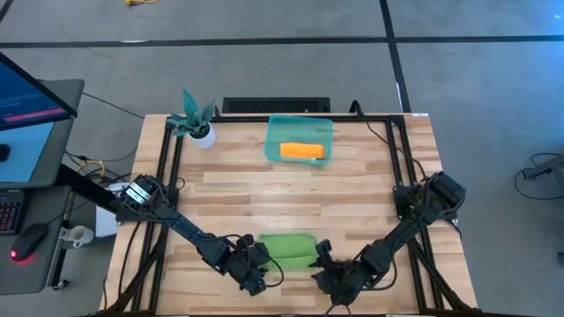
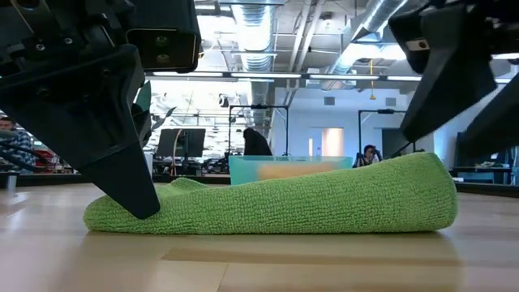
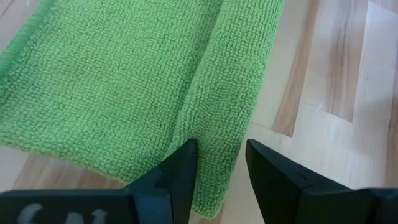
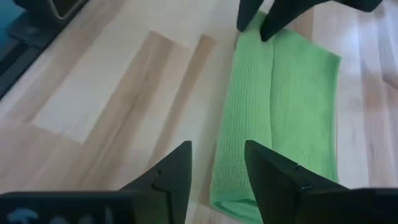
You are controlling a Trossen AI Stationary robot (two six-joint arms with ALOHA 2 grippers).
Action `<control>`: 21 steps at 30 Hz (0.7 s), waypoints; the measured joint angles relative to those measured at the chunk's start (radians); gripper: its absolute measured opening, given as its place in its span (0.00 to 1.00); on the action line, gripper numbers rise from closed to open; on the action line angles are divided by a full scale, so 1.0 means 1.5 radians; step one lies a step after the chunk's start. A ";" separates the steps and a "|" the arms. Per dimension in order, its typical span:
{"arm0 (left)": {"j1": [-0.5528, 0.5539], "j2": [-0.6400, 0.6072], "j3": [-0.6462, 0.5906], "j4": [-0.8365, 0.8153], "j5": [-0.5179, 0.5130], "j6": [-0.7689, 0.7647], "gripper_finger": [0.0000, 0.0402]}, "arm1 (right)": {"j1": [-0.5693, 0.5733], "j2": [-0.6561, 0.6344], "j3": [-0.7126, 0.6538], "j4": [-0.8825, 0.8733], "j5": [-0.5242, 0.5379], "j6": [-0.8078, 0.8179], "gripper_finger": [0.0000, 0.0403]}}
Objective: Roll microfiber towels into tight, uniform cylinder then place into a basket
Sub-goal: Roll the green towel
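Note:
The bright green towel [image 1: 287, 249] lies near the table's front edge, its near long edge turned over into a thick fold [image 4: 245, 112]. My left gripper [image 3: 221, 168] is open at the towel's left end, fingers down on either side of that fold. My right gripper [image 4: 217, 168] is open at the towel's right end [image 2: 422, 191], just above it, with the fold's end between its fingers. The teal basket [image 1: 275, 132] stands at the far middle with the rolled orange towel [image 1: 302, 151] lying in it. My left gripper comes from above, slanting from the table's left, with the towel's folded near edge [image 3: 214, 134] between its two fingers at the left end. One finger [image 2: 138, 195] reaches down to the table against the towel. The towel lies flat on the table, not lifted.
A small plant in a white pot [image 1: 201, 132] stands at the far left corner. Bare wooden table [image 1: 229, 189] lies between the green towel and the basket. Black frame rails run along the table's left and right sides.

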 joint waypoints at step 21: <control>0.000 0.000 0.000 0.001 -0.011 0.020 0.34 | -0.068 0.054 0.003 -0.044 -0.116 0.123 0.35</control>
